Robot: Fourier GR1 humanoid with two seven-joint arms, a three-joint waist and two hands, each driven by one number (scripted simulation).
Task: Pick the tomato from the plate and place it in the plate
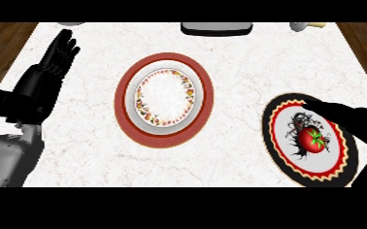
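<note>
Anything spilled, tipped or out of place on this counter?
Nothing stands out. The tomato sits whole on the black-rimmed plate at right, with the right hand over that plate; the red-rimmed plate lies flat mid-counter; the left hand rests open at left.

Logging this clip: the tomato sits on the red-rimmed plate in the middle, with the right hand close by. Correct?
Not quite. The head view shows the tomato on the black-rimmed plate at the right, not the red-rimmed plate in the middle. The right hand is indeed close by.
</note>
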